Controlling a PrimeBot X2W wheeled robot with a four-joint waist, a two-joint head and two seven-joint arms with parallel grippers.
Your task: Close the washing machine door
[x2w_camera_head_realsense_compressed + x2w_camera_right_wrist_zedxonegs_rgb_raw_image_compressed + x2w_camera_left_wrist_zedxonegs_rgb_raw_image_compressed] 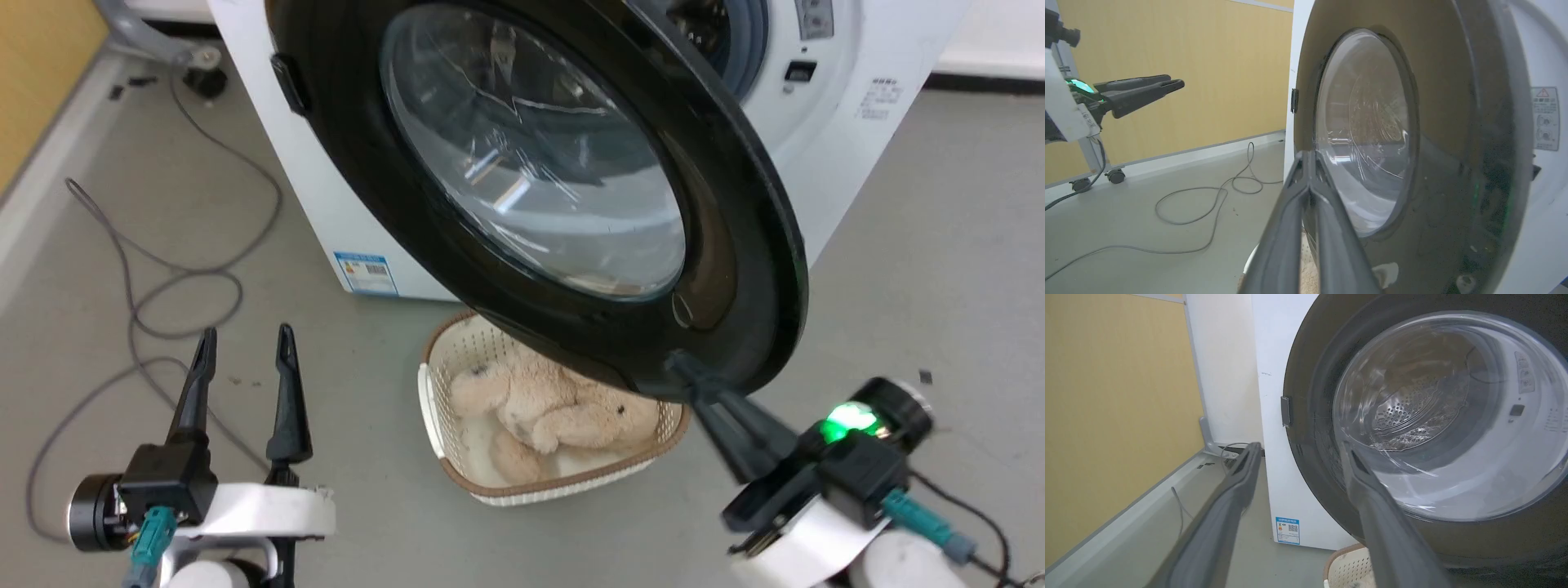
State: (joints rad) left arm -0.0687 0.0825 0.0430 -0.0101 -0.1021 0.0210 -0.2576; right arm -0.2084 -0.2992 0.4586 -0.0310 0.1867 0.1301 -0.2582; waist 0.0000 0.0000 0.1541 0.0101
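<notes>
Washing machine door [535,175] is swung well out from the washing machine [849,180], its black rim above a cream basket [433,392] holding a plush toy [547,408]. The right gripper [686,371] fingers are pressed together, empty, with their tips at the rim's lower edge. A steady push there, toward the drum opening, is advised. The left gripper [245,343] is spread, empty and well apart.

Washing machine door [735,269] open, swung out from the front, glossy black rim round a bulging clear glass centre. White washing machine [310,188] behind, small blue label low on its front.
</notes>
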